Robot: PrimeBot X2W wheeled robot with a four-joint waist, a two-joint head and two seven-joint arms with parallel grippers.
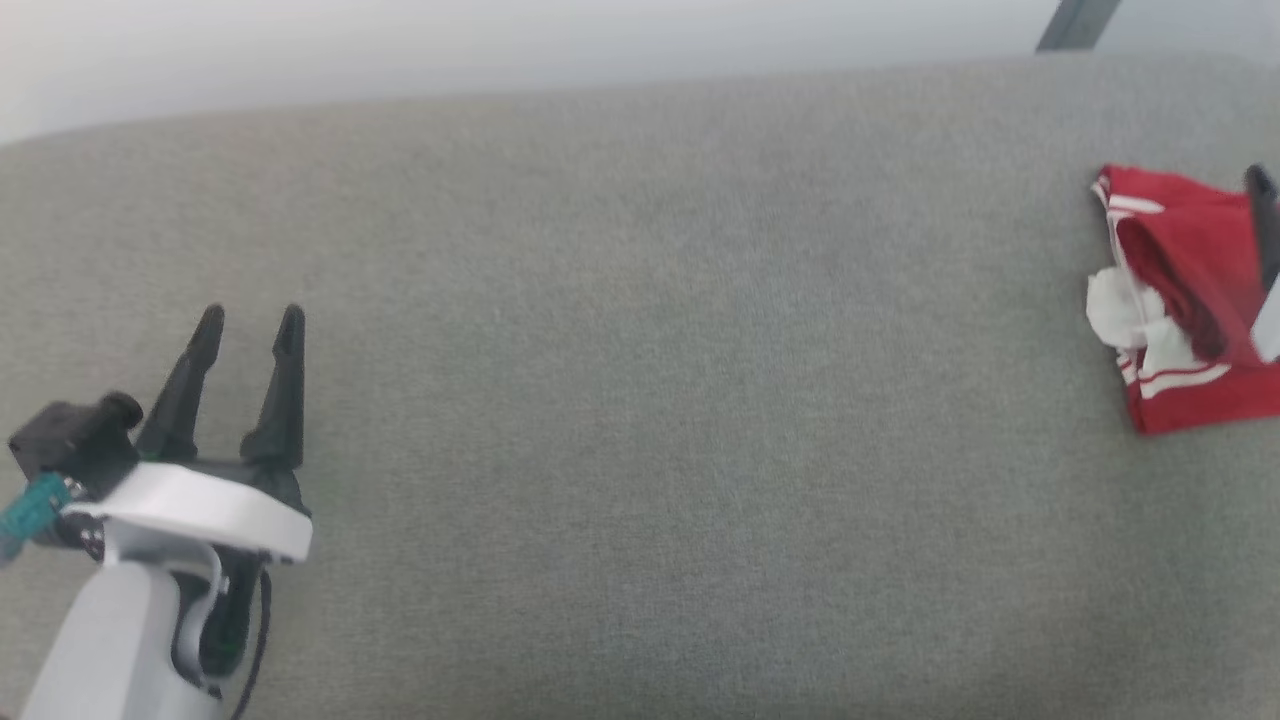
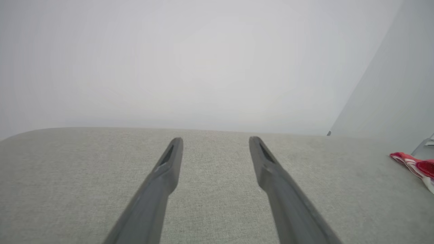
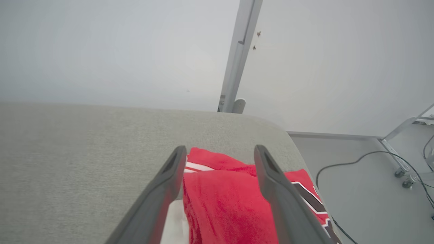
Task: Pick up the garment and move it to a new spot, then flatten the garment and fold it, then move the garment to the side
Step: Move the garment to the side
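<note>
Red jersey (image 1: pixel 1180 300) lies folded at the far right of the grey table (image 1: pixel 640 400), close to its rounded corner (image 3: pixel 271 127). We read this as the last step, the set-down. Right gripper (image 3: pixel 220 152) hangs over it, its 2 fingers spread wide, gripping nothing. We'd lift straight up so no finger drags the top fold. No rightward nudges: past that edge there's floor (image 3: pixel 366 196) and a cable (image 3: pixel 369 152). Left gripper (image 1: pixel 250 325) is wide too, empty, well apart. Open room lies between them.
</note>
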